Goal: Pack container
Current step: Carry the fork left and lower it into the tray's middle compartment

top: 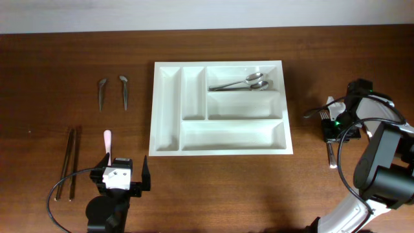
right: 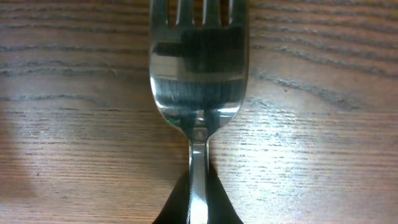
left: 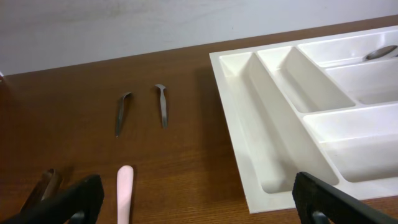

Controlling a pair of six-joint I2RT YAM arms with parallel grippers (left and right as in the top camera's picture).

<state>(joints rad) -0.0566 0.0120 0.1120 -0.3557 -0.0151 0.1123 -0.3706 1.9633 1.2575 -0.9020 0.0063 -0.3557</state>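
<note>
Grabbing a fork [right: 199, 93] off the wood to the right of the container [top: 167, 110]. Looks like the pickup step, not lifted yet as far as I can tell.

Right gripper [right: 198, 208] is pinched tight on the fork's neck, with the tines pointing straight away from the claw. Left gripper [left: 199, 205] sits wide open holding nothing, beside a pink-handled utensil [top: 107, 139]. The container lies mid-table, well apart from the fork. Its long axis runs left-right, the two narrow slots are at its left end, and two spoons [top: 242, 83] sit in the far right compartment. Next I'd guess lift, carry left, and line the fork up lengthwise with a compartment before letting go. The arm clutters the overhead, so the fork's heading on the table is hard to call.
</note>
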